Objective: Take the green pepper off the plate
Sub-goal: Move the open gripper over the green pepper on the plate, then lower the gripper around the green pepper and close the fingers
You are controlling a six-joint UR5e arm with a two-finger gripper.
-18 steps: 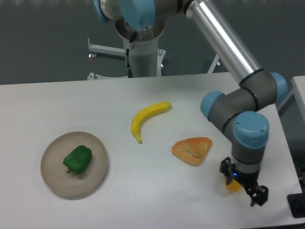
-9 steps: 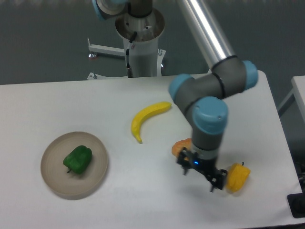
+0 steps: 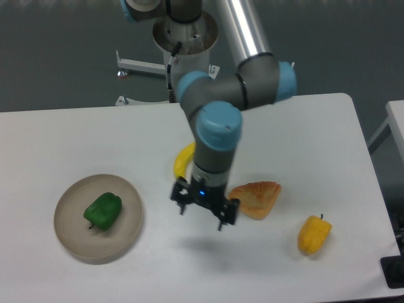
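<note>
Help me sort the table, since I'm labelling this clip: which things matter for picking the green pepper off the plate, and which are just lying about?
For the job:
green pepper
plate, holding the pepper
gripper, open and empty

Lying about:
banana, partly hidden by the arm
pastry
yellow pepper

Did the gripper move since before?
Yes. The gripper swung left across the table, from beside the yellow pepper toward the plate with the green pepper.
</note>
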